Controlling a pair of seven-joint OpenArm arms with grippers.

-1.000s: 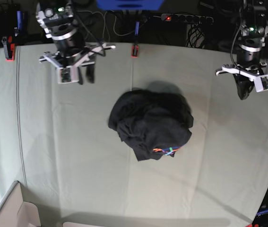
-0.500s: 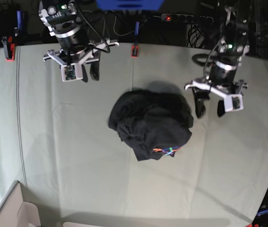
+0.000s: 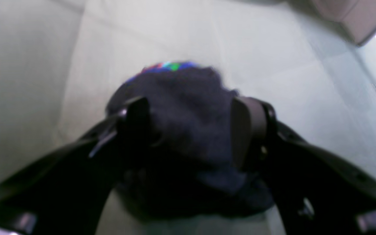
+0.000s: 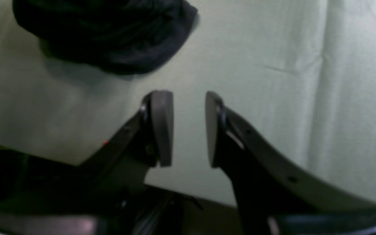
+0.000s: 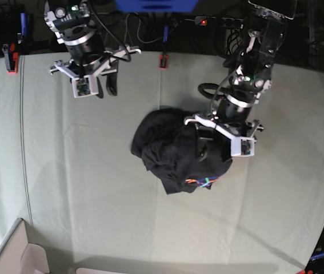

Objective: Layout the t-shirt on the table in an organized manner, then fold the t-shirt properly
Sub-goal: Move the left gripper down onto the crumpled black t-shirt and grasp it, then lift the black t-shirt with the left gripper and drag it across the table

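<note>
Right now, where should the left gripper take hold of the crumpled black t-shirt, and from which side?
Judging by its pose, grip the raised fold of the t-shirt on the side facing the left gripper, coming in at a shallow slant. The open jaws straddle that bunched ridge already, and a bunched ridge offers more cloth than flat edges.

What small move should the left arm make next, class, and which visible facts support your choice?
Probably lower a little and close the left tool on a fold. Its fingers stand apart on either side of the t-shirt, which lies in a crumpled black heap on the table, gripping nothing. The right tool is open over bare cloth, away from the heap.
</note>
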